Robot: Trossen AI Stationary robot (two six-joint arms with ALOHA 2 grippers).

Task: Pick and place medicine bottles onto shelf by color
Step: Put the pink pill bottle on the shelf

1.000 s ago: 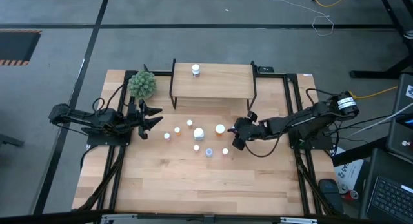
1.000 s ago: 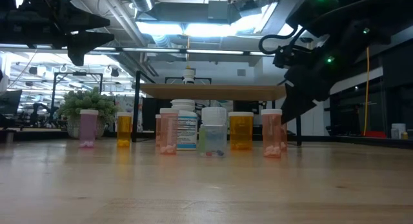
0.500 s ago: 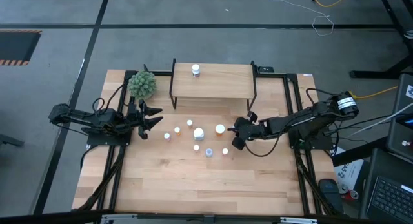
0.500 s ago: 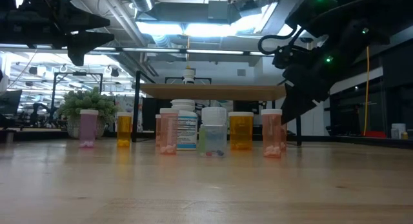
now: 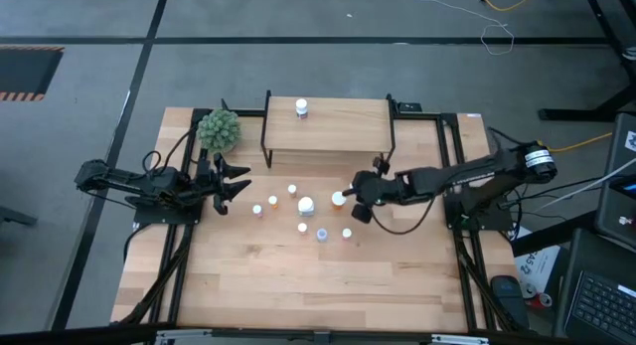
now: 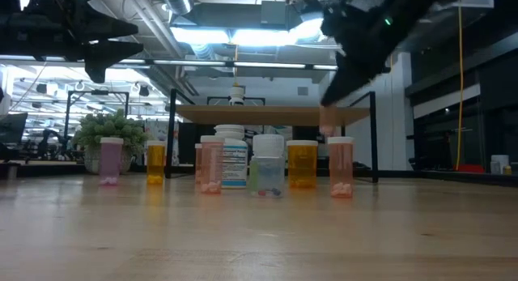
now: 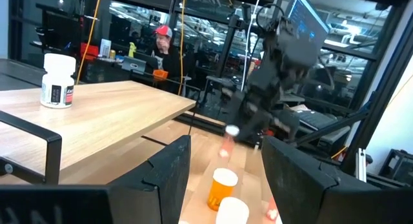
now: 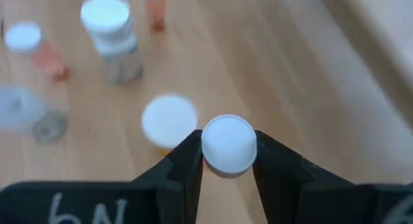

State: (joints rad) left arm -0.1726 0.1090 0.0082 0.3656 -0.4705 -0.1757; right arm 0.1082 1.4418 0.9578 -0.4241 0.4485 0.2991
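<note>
- Tabletop (image 5: pixel 298 285): light wood, carrying every item listed below; its near part is bare.
- Medicine bottles (image 5: pixel 306 206): a loose cluster of small white-capped bottles standing on the tabletop in front of the shelf, well apart from its legs. In the low view they form a row with pink, amber, white-labelled and pale clear bodies (image 6: pixel 268 163).
- Right gripper (image 5: pixel 350 200): raised above the right-hand side of the cluster, in front of the shelf. Jaws clamped on the sides of a small bottle (image 8: pixel 228 144), seen cap-first in the right wrist view; an amber bottle (image 8: pixel 169 122) stands on the tabletop just below it.
- Left gripper (image 5: pixel 237 179): level with the shelf's front left leg and off to that side, pointing toward the cluster. Jaws apart with nothing between them.
- Shelf (image 5: pixel 343 126): a light-wood board on a thin black frame, at the far middle of the tabletop. One white bottle (image 5: pixel 301 108) stands upright on the board, near its far edge.
- Green plant ball (image 5: pixel 219 130): just beside the shelf's left end.
</note>
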